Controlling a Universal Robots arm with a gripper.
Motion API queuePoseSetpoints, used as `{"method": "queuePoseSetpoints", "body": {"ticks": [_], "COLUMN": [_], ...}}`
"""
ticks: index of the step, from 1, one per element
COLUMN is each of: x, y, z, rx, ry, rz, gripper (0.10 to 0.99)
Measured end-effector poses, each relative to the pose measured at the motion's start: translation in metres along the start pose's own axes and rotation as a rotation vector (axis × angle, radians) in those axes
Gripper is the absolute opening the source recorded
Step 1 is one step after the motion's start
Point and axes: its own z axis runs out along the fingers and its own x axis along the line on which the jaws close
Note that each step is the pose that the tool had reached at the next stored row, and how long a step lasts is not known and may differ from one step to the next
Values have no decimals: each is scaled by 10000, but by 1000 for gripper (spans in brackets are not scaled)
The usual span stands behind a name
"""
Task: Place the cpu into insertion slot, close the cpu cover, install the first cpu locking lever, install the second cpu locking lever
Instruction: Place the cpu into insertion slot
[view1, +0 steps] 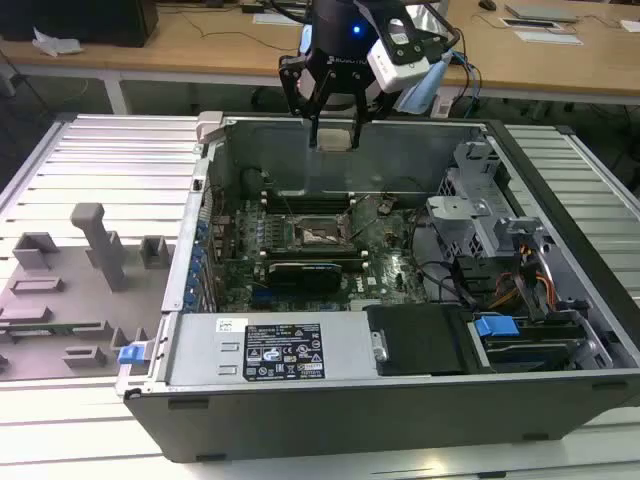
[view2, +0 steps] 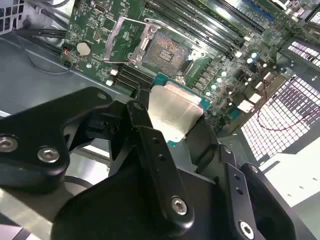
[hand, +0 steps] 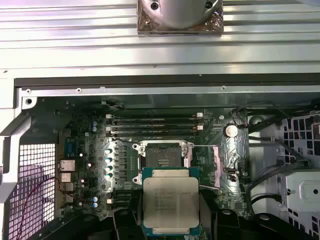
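On the exterior view's left, a grey fixture plate (view1: 70, 300) with upright holders is sitting on the ribbed tabletop (view1: 110, 150), just beside the open computer case (view1: 200, 352). The case is lying on its side, so the motherboard is facing up and can be reached from above. Toward the middle, the tool (view1: 336, 128) is hanging high above the board and pointing straight down. It is pinching the cpu (hand: 171, 202) by two opposite edges, its fingers (view2: 145, 135) drawn in to the chip's width. Gripping the edges is leaving the metal top and the underside free and is keeping the chip flat, which I judge suits a level descent. The cpu is riding in the air, well apart from the board, and is not yet seated. Beneath it, the insertion slot (hand: 161, 159) is lying bare with its pin field showing, just near of the long memory slots (hand: 155, 125). The cpu cover (view2: 143, 42) is standing swung open at the slot's right side, so nothing is blocking the way down into the socket. Further right, a metal drive cage (view1: 470, 215) is filling that end of the case, and a blue clip (view1: 495, 327) is sitting near its front corner, both well apart from the tool.
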Motion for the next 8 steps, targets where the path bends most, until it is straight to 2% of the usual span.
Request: {"method": "queuePoseSetpoints", "body": {"ticks": [8], "x": [1], "y": [0], "z": [2], "rx": [5], "ry": [-3], "rz": [-1], "gripper": [541]}}
